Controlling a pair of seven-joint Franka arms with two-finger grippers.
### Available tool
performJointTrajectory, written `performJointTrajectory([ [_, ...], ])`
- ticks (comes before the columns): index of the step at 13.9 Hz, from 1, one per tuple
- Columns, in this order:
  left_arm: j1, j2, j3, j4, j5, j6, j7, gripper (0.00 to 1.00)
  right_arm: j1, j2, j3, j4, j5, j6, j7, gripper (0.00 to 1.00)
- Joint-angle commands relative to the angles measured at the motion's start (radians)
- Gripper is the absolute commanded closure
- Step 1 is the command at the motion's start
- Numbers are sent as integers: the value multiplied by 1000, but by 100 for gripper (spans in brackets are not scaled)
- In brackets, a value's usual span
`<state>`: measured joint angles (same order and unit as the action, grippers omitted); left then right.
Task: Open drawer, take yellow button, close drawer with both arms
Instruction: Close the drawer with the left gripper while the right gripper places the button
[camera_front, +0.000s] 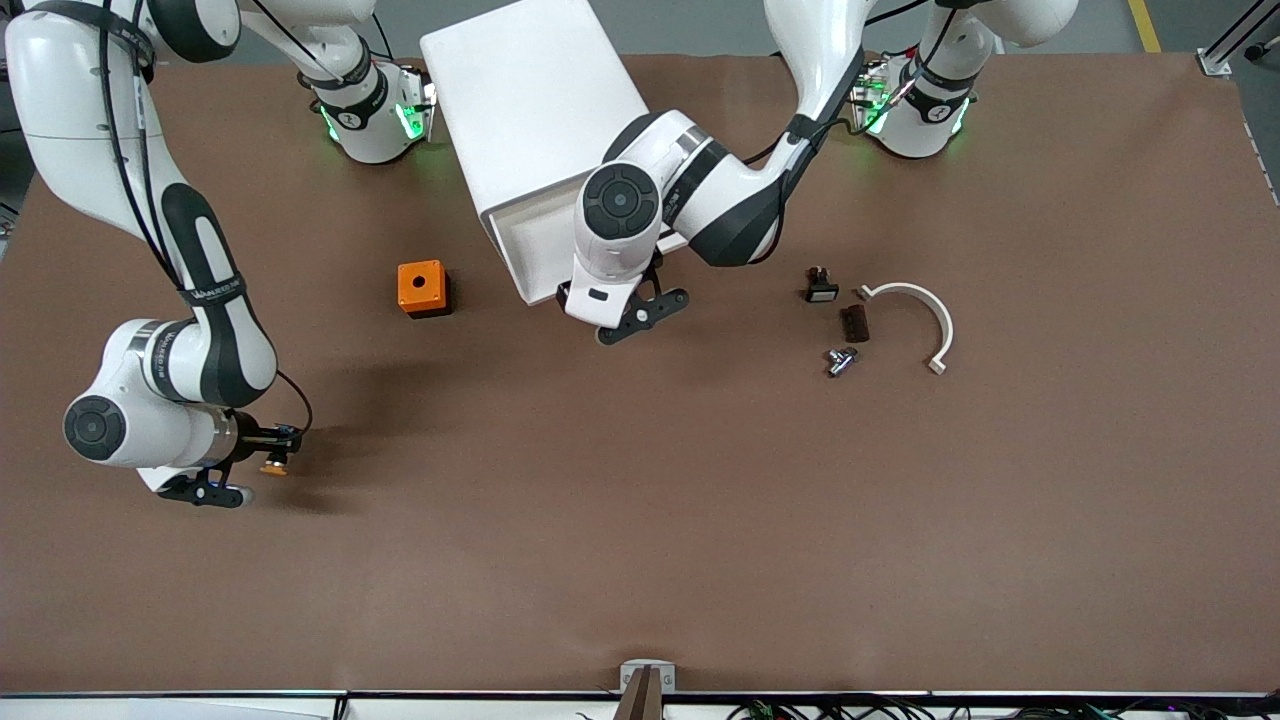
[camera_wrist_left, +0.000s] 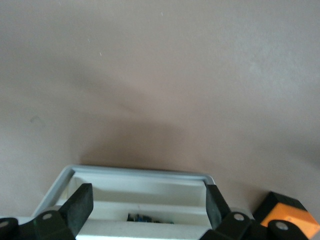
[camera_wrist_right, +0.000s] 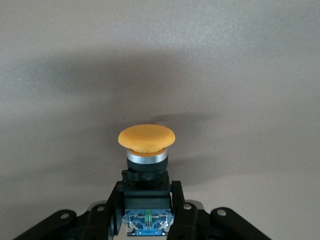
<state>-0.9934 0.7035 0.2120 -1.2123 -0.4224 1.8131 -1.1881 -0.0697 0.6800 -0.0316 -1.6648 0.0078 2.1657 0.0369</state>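
The right gripper (camera_front: 262, 452) is clamping the button (camera_front: 274, 466) above the tabletop (camera_front: 640, 520), nearer the front camera than the orange cube (camera_front: 421, 288). The left gripper (camera_front: 628, 318) is hanging wide open, holding nothing, at the drawer (camera_wrist_left: 135, 186), which seemingly is standing pulled out from the cabinet (camera_front: 530, 110).

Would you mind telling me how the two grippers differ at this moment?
The right gripper is shut on the button, while the left gripper is open and holds nothing. The right gripper is over bare table toward the right arm's end; the left gripper is at the open drawer of the cabinet. Both are black, two-fingered, on white arms.
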Motion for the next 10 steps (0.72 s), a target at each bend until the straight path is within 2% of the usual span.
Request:
performJointTrajectory([
  [1,-1,-35,-51,-33,-41,0,-8,0,-21,24,21,19,-8,9,-15,87],
  [5,-2,-35,-94,-49,-96,0,-8,1,-19,49,21,20,-12,32,-15,66],
  [7,-1,-50,-134,-76,-99,0,-8,0,-18,46,21,28,-12,31,-14,42],
  [10,-1,-70,-149,-119,-136,0,-10,0,-18,38,21,51,-19,25,-17,8],
])
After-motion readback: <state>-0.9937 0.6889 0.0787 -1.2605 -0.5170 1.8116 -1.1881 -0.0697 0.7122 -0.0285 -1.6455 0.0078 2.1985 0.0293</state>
